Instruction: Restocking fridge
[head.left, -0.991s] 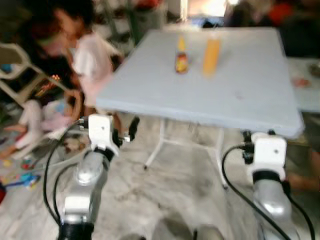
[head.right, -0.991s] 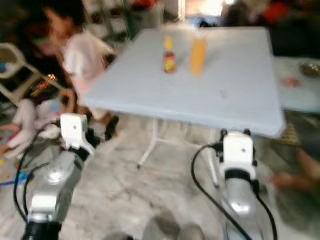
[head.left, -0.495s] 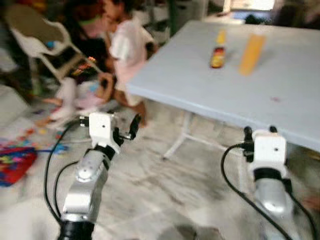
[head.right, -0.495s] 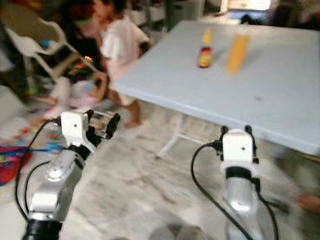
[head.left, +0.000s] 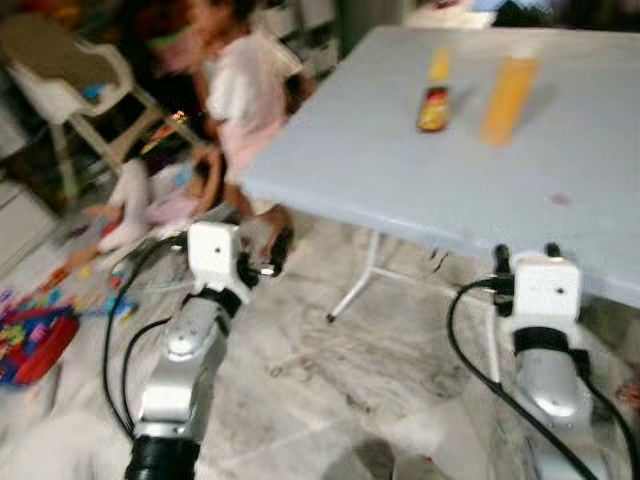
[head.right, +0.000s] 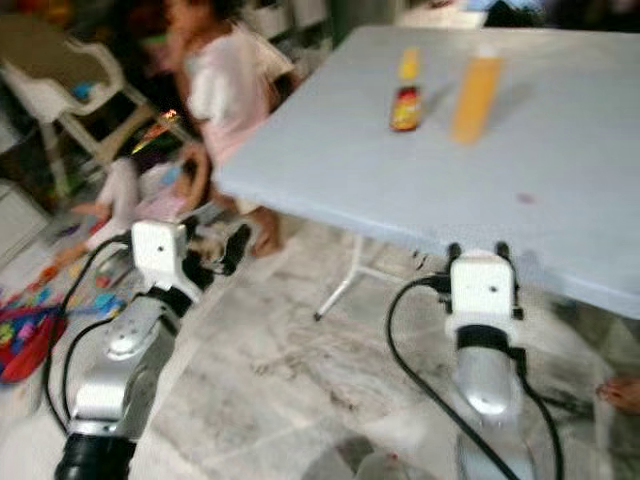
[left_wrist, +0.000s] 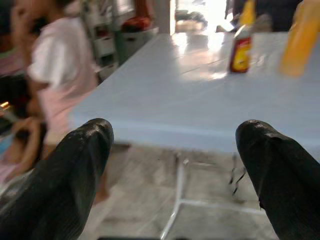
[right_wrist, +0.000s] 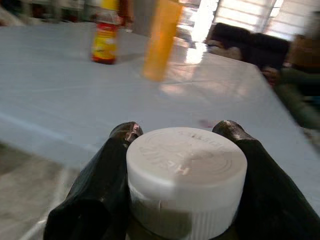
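Bottles (head.left: 434, 95) beyond table edge (head.left: 400, 205)

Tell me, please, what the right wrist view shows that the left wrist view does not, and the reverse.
Right wrist view alone: the right gripper shut on a white-capped container, with a dark sofa beyond the table. Left wrist view alone: the left gripper open and holding nothing, and a person in a pink top beside the table. Both: the light blue table carrying the sauce bottle and the orange bottle.
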